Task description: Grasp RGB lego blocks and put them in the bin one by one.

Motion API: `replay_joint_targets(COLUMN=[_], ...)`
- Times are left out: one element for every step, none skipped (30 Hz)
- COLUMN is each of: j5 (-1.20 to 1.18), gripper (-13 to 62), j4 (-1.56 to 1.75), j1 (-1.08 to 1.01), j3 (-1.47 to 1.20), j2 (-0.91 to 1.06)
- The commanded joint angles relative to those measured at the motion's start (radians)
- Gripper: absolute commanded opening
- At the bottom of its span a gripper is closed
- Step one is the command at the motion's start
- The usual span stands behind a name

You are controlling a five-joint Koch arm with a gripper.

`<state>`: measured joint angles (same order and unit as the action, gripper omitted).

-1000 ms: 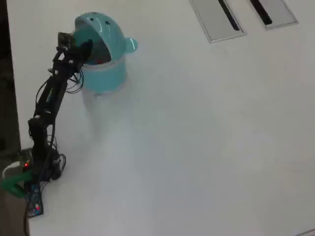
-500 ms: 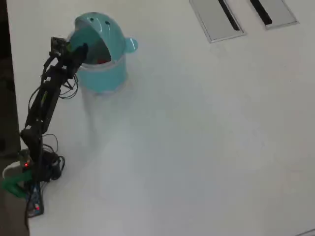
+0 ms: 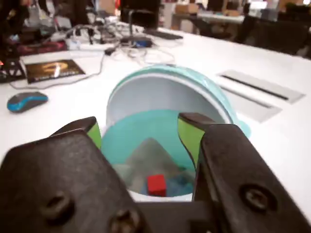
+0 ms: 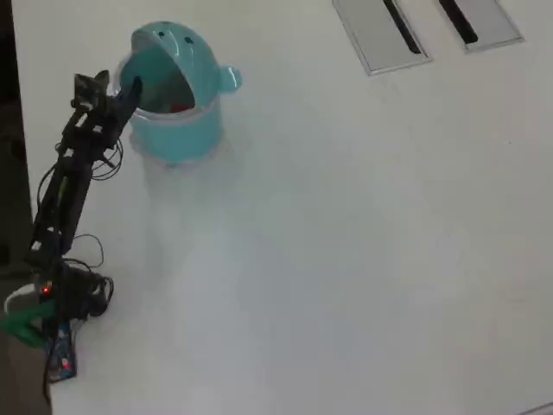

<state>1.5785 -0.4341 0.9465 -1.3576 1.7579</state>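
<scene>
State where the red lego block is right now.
The red lego block lies inside the bin, on its floor beside a blue block, seen in the wrist view between the open gripper jaws.

One teal bin (image 4: 177, 95). Inside it, one red block (image 3: 156, 185) and one blue block (image 3: 181, 185); no third block discernible. Two grey slotted plates (image 4: 378, 33). One arm, one gripper (image 3: 141, 133).
</scene>
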Motion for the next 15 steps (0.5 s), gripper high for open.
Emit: replay_joint_targets(j5=[-0.044,-0.066,-0.094,-0.124,-0.156,-0.189,-0.221,-0.249,-0.279,-0.31,-0.336,-0.354,-0.371,-0.382,-0.396], gripper=[29.3,29.3,29.3,29.3,29.3,29.3,29.3,29.3,29.3,29.3,29.3,29.3,29.3,29.4,29.4], j4=[0.13,0.137,0.138,0.147,0.163,0.17,0.17,0.17,0.17,0.172,0.172,0.173,0.179,0.189,0.189], j1=[-0.018,-0.029,-0.044,-0.055,-0.071,-0.084,-0.103,-0.118,-0.133,-0.149,-0.163,-0.176,-0.184,-0.199,-0.215], j3=[0.02,0.008,0.0,-0.012,-0.028,-0.04,-0.051,-0.058,-0.066,-0.074,-0.081,-0.092,-0.104,-0.114,-0.121], j2=[0.071,0.086,0.103,0.117,0.133,0.147,0.164,0.176,0.19,0.204,0.218,0.23,0.244,0.255,0.265])
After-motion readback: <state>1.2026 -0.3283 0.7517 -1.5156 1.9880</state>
